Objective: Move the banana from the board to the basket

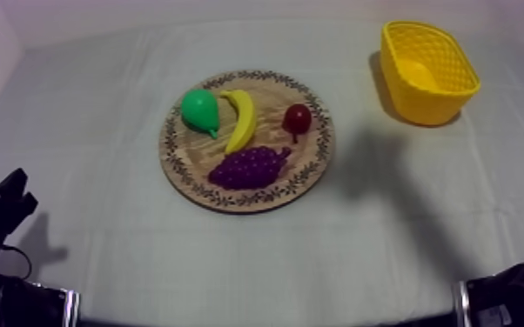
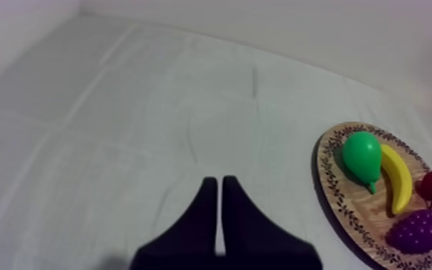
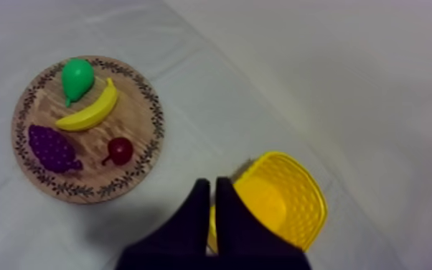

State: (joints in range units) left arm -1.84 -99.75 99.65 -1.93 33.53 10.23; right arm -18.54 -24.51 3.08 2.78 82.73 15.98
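The banana (image 1: 242, 120) lies on the wooden board (image 1: 311, 165) at mid-table. It sits between the pear (image 1: 199, 110) and the small red fruit (image 1: 297, 118), right up against the pear, apart from the red one. The bunch of grapes (image 1: 250, 167) sits just beside its lower tip. Over at the far right of the cloth (image 1: 100, 104) stands the yellow basket (image 1: 422, 103), well apart from the board. Now my left gripper (image 2: 216, 181): fingers pressed together in a narrow wedge, clasping nothing, above bare cloth with the board nearby. And my right gripper (image 3: 212, 183): likewise clenched and empty. Whether its tips are over the basket or short of it is hard to judge.
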